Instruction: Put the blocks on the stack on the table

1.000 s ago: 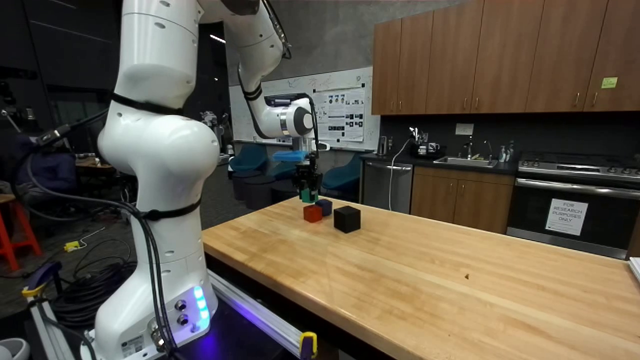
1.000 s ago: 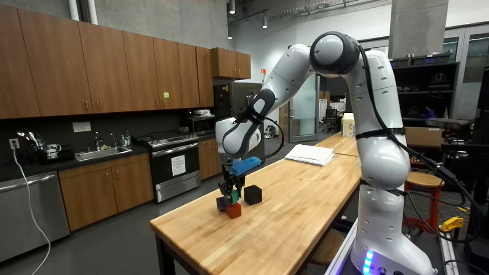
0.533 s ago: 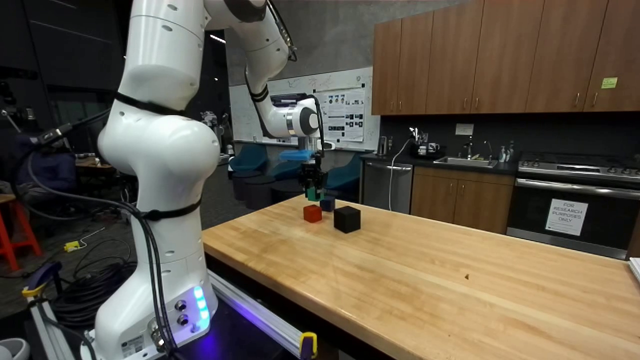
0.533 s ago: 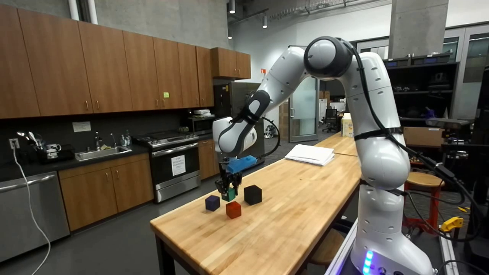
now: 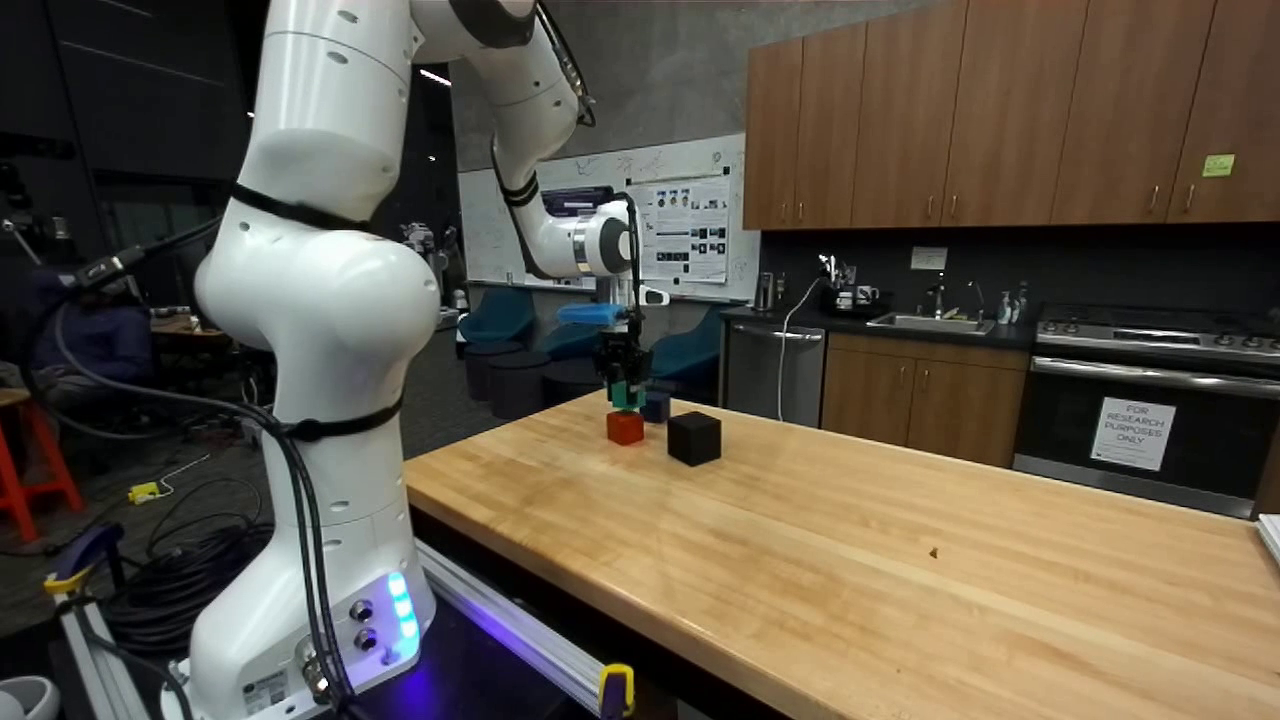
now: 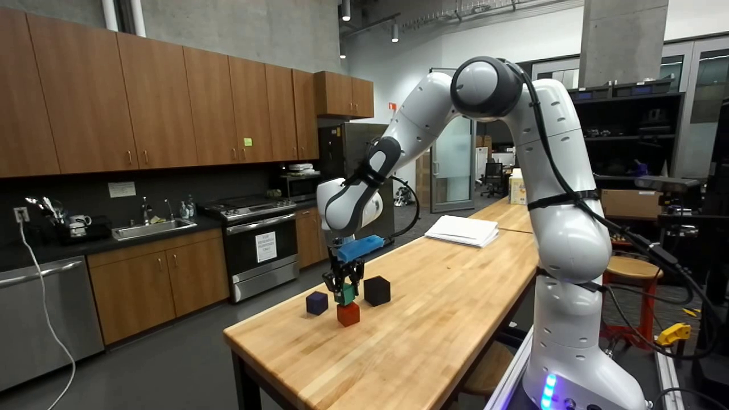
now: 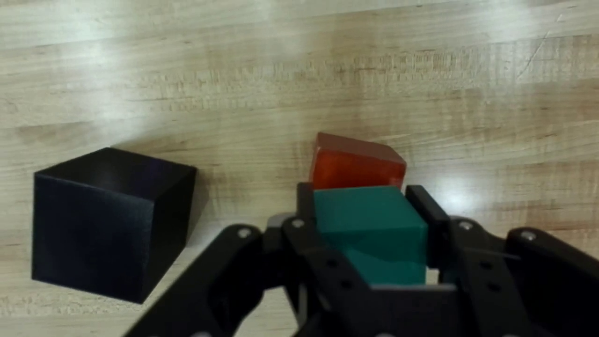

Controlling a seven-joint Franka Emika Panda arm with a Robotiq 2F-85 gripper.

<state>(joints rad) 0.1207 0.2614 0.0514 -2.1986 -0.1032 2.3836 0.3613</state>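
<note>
On the pale counter (image 5: 850,560), in an exterior view, the black block (image 5: 694,439) stands near the red block (image 5: 625,428). In an exterior view the green block (image 6: 345,295) is directly over the red block, contact unclear; the navy block (image 6: 316,303) stands apart from it. The wrist view has the tool (image 7: 367,224) gripping the green block; release and perhaps two placements remain.

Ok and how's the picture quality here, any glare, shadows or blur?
Wrist view: bright glare patches on the table, a soft shadow right of the black block, and the near parts of the gripper slightly out of focus. In an exterior view: blue light from the robot base tints the metal rail purple, and the background at upper left is very dark.
</note>
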